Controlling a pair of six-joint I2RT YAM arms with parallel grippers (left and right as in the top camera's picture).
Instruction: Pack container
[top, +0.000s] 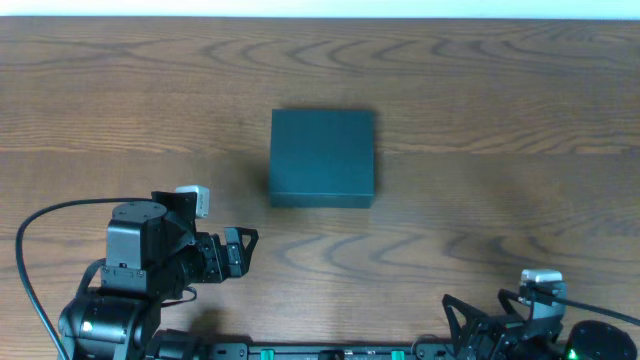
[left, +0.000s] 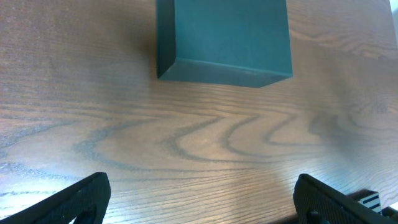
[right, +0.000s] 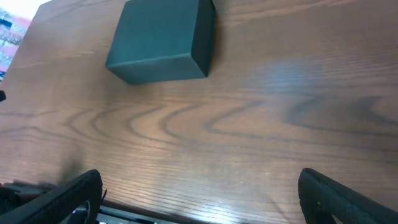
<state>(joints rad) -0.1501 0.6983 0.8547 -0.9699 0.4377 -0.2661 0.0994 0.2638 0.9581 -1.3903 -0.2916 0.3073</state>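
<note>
Overhead. Dark teal-green, matte, square rigid container (top: 322, 158) sits closed on the brown wood-grain table (top: 500, 90). The left gripper (top: 243, 250), black and two-fingered, lies low on the near-left. The container is ahead of it, off toward its right, apart from the fingertips. The right gripper (top: 450, 322) is at the near edge, with the container well apart from it, ahead and to its left.

Left wrist. Black fingers (left: 74, 200) at both lower corners of the frame, claw spread wide, nothing between them but bare wood. The container (left: 224, 37) is straight ahead, near side facing the claw, not touching.

Right wrist. Fingers (right: 339, 198) likewise at the frame's two corners, claw wide and empty. The container (right: 161, 40) is far ahead and left of the claw's centre line.
</note>
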